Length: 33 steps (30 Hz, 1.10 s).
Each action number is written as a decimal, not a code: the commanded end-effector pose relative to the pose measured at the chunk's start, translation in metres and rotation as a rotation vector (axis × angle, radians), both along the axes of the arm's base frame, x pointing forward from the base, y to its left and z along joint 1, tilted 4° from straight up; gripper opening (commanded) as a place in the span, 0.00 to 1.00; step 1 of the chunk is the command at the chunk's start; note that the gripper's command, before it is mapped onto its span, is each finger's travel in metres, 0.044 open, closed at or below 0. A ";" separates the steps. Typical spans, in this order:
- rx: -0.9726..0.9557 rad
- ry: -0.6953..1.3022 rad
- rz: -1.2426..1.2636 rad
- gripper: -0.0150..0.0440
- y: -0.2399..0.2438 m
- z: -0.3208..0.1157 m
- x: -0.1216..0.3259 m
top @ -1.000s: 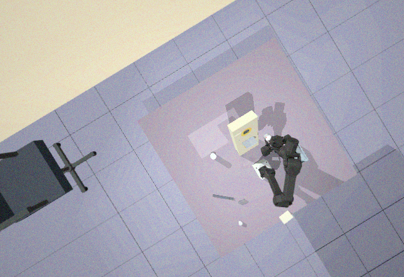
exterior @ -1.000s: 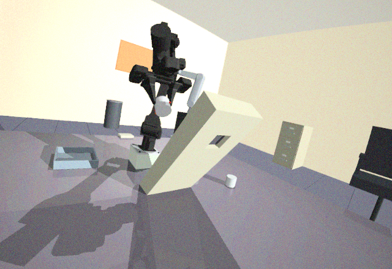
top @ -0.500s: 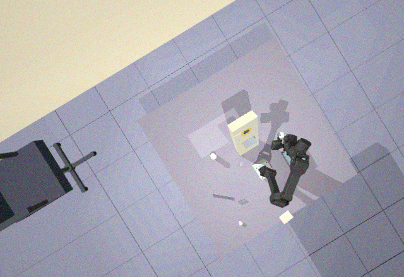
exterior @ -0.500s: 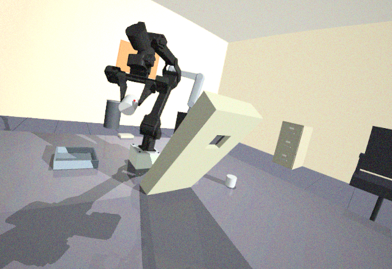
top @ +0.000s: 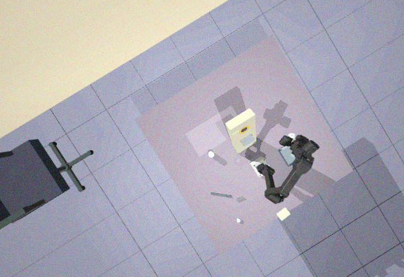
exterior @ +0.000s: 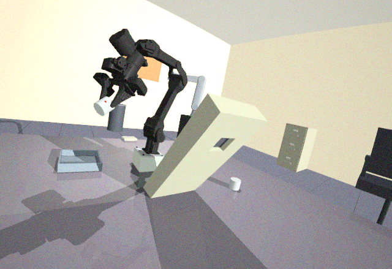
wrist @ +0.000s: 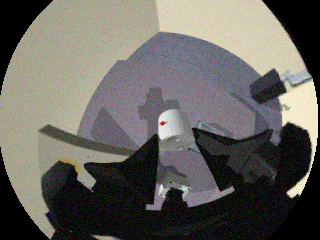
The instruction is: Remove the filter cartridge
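The white filter cartridge (top: 291, 135) (exterior: 103, 106) (wrist: 172, 124), with a small red mark on its side, hangs tilted in the air. My gripper (exterior: 107, 101) (wrist: 175, 134) is shut on its rear end. The slots are not visible. The blue-grey open tray (exterior: 79, 167) stands on the floor, well below the cartridge; in the overhead view the tray (top: 286, 156) appears just below the cartridge, partly behind the arm. The cream service panel (top: 232, 134) (exterior: 196, 152) leans apart from the gripper, its yellow-ringed opening dark and empty.
The robot base (top: 257, 168) (exterior: 144, 161) is between panel and tray. A white cylinder (top: 211, 154) (exterior: 234, 184) stands on the panel's other side. A thin grey bar (top: 221, 194), a small white piece (top: 238, 220) and a cream block (top: 283, 214) (exterior: 128, 138) lie farther off.
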State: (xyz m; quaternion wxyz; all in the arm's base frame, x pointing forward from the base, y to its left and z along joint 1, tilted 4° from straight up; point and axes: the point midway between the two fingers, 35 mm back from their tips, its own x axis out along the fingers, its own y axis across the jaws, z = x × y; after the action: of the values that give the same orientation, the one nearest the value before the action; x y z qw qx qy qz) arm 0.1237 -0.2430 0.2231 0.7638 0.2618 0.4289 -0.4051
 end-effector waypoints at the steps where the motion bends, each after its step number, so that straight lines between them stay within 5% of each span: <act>1: 0.007 0.004 -0.121 0.25 -0.011 -0.007 -0.019; 9: 0.007 0.005 -0.178 0.25 -0.017 -0.011 -0.030; 33: 0.013 0.031 -0.628 0.25 -0.040 -0.121 -0.147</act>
State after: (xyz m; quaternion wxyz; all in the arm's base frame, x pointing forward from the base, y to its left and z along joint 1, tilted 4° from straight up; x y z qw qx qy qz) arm -0.0087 -0.2857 0.1180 0.6132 0.3678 0.3480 -0.6064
